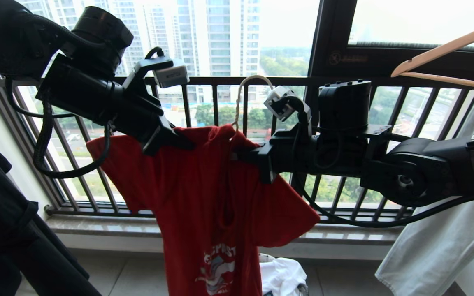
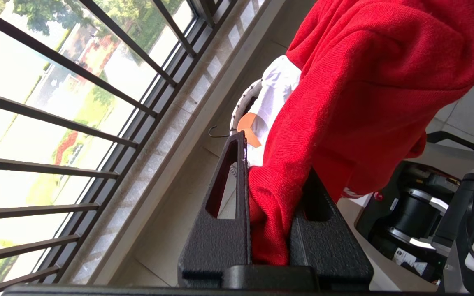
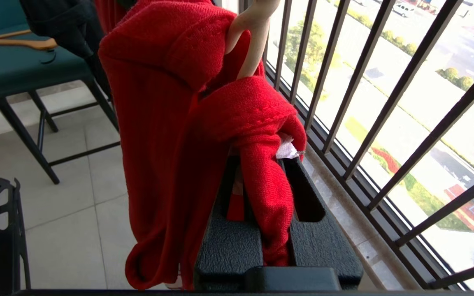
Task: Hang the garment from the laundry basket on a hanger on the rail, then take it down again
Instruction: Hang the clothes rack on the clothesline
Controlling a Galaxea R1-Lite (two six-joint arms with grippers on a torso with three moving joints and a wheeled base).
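A black barred window railing [image 1: 344, 193] fronts tower blocks [image 1: 216, 37] (and greenery). Light-wood hangers [image 1: 447, 49] carry a pale garment [image 1: 438, 238]; a green chair [image 3: 19, 70] stands on tiled floor [image 3: 68, 213].

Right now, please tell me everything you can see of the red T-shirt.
The red T-shirt is a knit-looking short-sleeved shirt with a white and blue chest graphic. It hangs in front of the window railing, above the laundry basket. The left gripper and the right gripper each pinch bunched fabric near the neck. A cream hanger rises from the collar. A small white label shows.
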